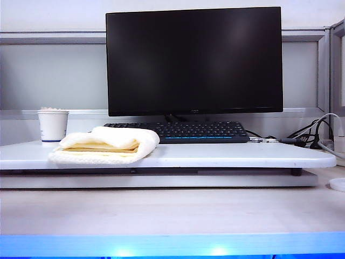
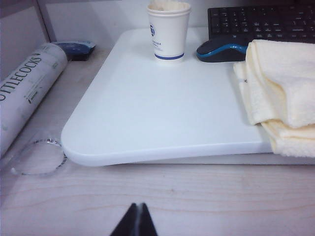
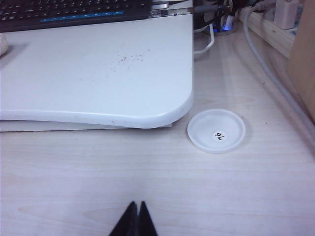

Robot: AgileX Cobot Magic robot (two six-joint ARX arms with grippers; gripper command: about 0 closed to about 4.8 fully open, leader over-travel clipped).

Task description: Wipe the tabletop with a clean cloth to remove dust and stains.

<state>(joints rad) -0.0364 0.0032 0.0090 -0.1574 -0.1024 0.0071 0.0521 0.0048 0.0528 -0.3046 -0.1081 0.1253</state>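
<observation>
The glossy white tabletop (image 1: pixel 226 154) spans the exterior view; its rounded corners show in the wrist views (image 2: pixel 142 118) (image 3: pixel 98 73). Small dark specks (image 3: pixel 130 56) dot it near the keyboard. The folded cream and pale yellow cloth (image 1: pixel 105 145) (image 2: pixel 280 98) lies on its left part, overhanging the front edge. My left gripper (image 2: pixel 137 206) is shut and empty above the beige desk, short of the board's front edge. My right gripper (image 3: pixel 136 204) is also shut and empty above the desk, short of the board's right corner. Neither gripper shows in the exterior view.
A paper cup (image 1: pixel 53 125) (image 2: pixel 169 30) stands behind the cloth, with a mouse (image 2: pixel 221 49), keyboard (image 1: pixel 180 131) and monitor (image 1: pixel 194 59) further back. A shuttlecock tube (image 2: pixel 24 93) and clear lid (image 2: pixel 37 157) lie left of the board. A white lid (image 3: pixel 216 130) and cables (image 3: pixel 275 73) lie to its right.
</observation>
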